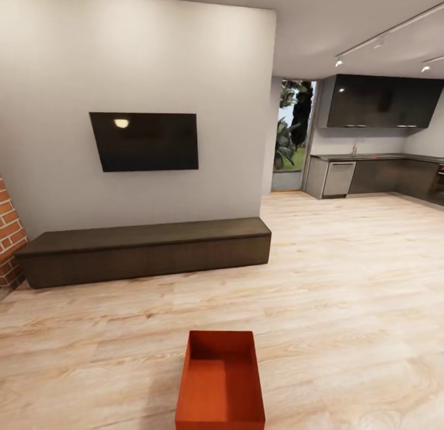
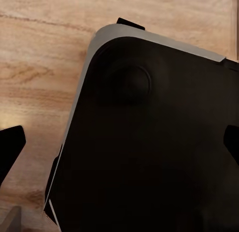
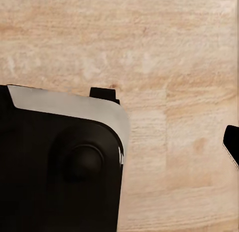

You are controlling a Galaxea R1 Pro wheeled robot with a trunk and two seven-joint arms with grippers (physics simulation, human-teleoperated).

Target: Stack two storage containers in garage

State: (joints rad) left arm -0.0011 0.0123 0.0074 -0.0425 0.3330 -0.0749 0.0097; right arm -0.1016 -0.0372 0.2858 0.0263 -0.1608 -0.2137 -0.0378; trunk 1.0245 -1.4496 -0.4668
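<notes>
Orange-red bin (image 1: 221, 381) at bottom centre of head view, open top up, on light plank floor (image 1: 345, 294). Beyond, at mid-left: dark low cabinet (image 1: 145, 250) under wall TV (image 1: 145, 141). Grippers' state: cannot tell.

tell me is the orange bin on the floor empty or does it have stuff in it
Empty: the storage container stands upright on the light wood floor, and its bare flat bottom shows through the open top.

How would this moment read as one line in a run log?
room: living room | storage container: on wood floor, ahead of robot, untouched | low cabinet: beyond | gripper states: unclear
</notes>
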